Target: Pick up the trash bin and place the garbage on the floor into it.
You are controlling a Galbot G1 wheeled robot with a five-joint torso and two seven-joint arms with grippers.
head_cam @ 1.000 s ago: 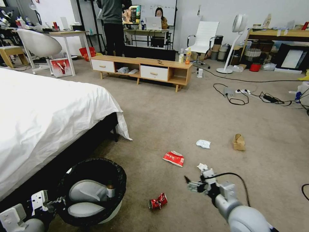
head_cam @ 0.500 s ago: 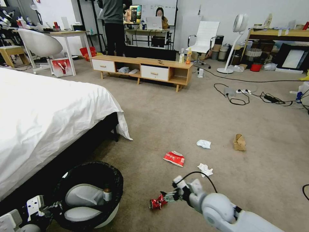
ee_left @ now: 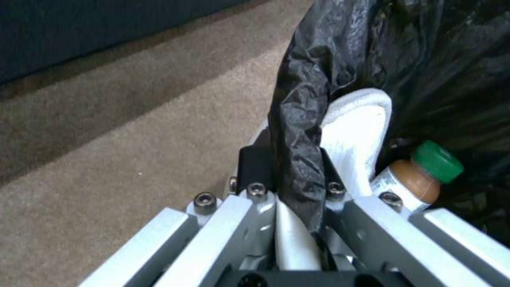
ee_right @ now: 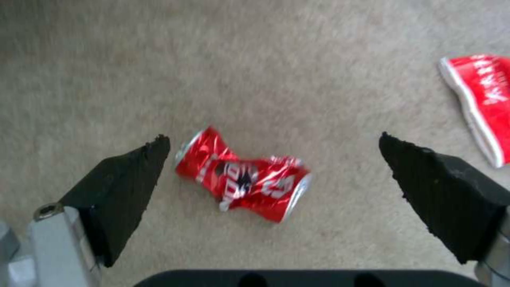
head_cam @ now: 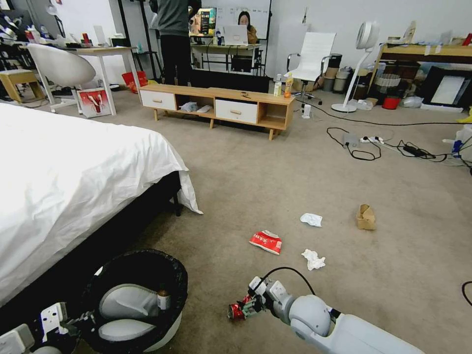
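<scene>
The trash bin (head_cam: 169, 330), white with a black bag (ee_left: 303, 119) over its rim, hangs at the lower left beside the bed. My left gripper (ee_left: 289, 175) is shut on its rim. A green-capped bottle (ee_left: 420, 175) lies inside it. On the carpet (head_cam: 275, 182), my right gripper (ee_right: 273, 159) is open right above the crushed red can (ee_right: 242, 175), which lies between its pads (ee_right: 133, 171) without touching them; in the head view the gripper (head_cam: 248, 306) is at the can (head_cam: 237, 310). Farther off lie a red-white carton (head_cam: 265, 241), two tissues (head_cam: 313, 258) (head_cam: 310, 219) and a brown paper box (head_cam: 365, 217).
A bed with a white sheet (head_cam: 69, 182) fills the left. A low wooden cabinet (head_cam: 216, 105) stands across the room, with cables (head_cam: 393, 145) on the floor at the right. A fan (head_cam: 356, 64), chairs and desks line the back wall.
My right arm swung left and down from near the tissue to just over the can. The bin sank slightly in the head view.
</scene>
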